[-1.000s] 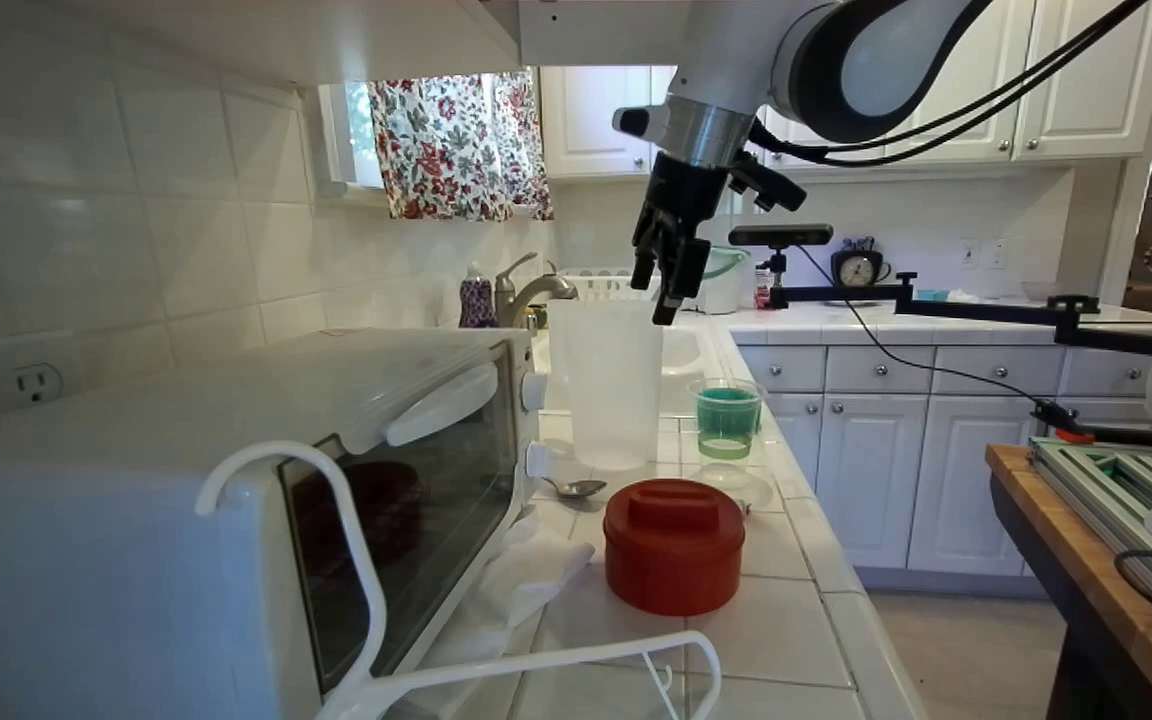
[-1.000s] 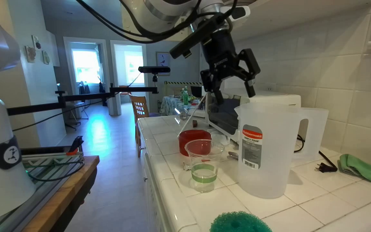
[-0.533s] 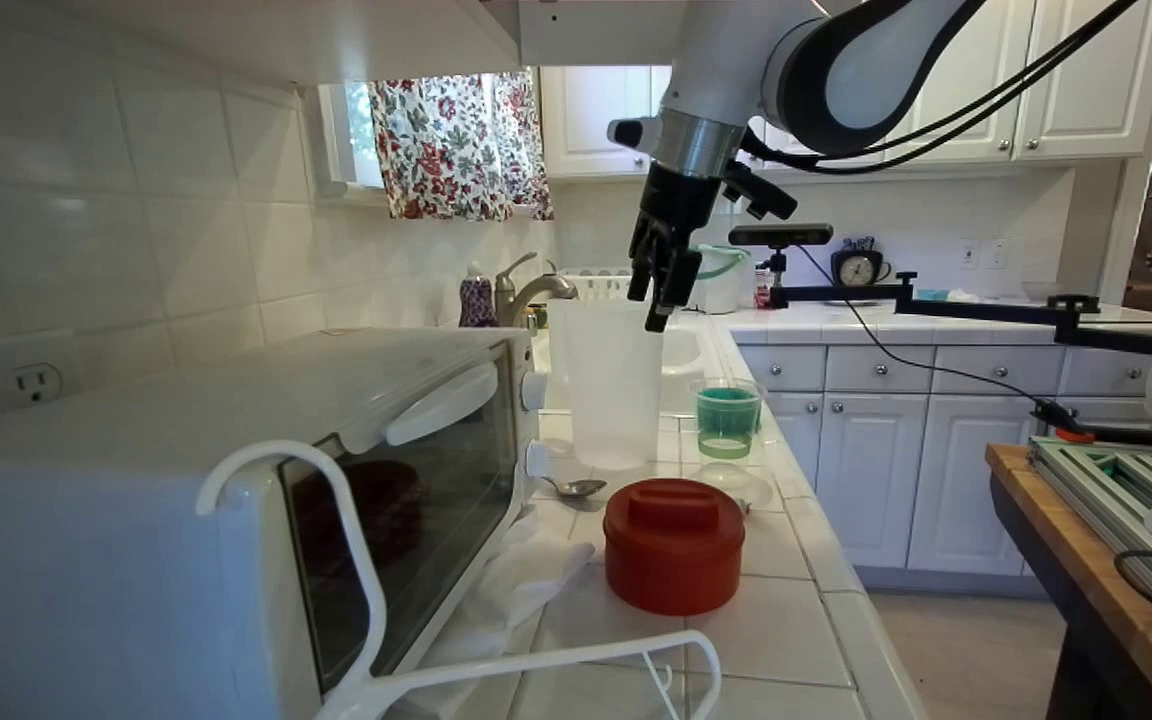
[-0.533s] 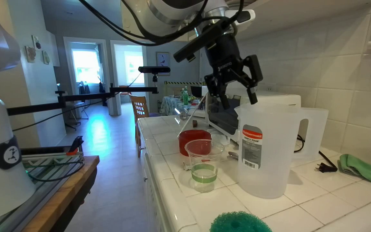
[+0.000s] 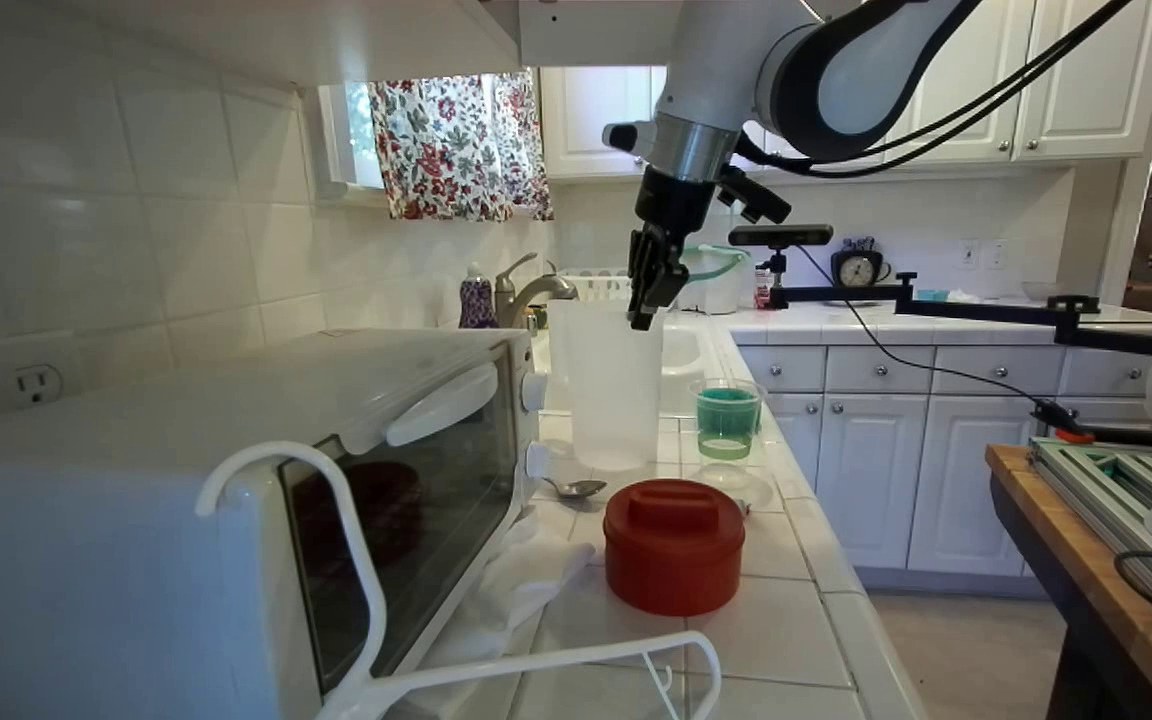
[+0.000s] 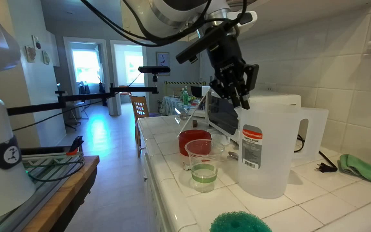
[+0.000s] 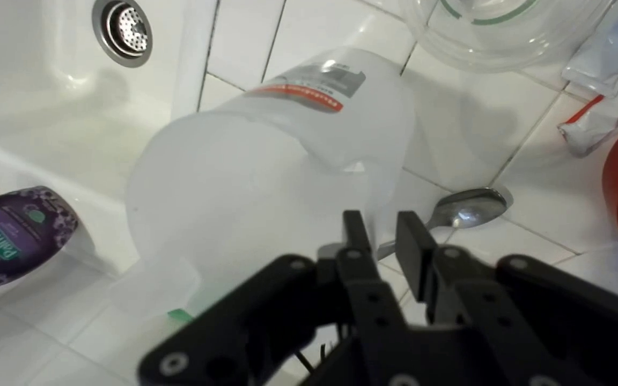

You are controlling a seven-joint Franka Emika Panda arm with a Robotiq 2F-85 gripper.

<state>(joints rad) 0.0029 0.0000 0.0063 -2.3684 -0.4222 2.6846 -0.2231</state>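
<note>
A translucent white pitcher (image 6: 266,151) with a red and grey label stands upright on the tiled counter. My gripper (image 7: 379,225) hangs at its top, near the spout side of the rim, its fingers drawn fairly close together. A gap still shows between the pads, and through it the wrist view gives tile and part of a spoon (image 7: 470,206) lying below. Nothing is clearly held; whether a fingertip touches the pitcher cannot be told. Beside the pitcher sits a clear cup (image 6: 204,185) with a green band, and beyond it a red lidded container (image 5: 674,560).
A white countertop oven (image 5: 136,520) and a white wire rack (image 5: 366,600) flank the counter. The wrist view shows the sink (image 7: 73,118) and a purple soap bottle (image 7: 14,236). A green cloth (image 6: 366,169), black plug (image 6: 327,167) and green scrubber (image 6: 240,222) lie around the pitcher.
From wide apart, the fingers have come much closer together. The gripper has shifted slightly down and toward the tiled wall, nearer the pitcher's rim. Pitcher, cup and container have stayed put.
</note>
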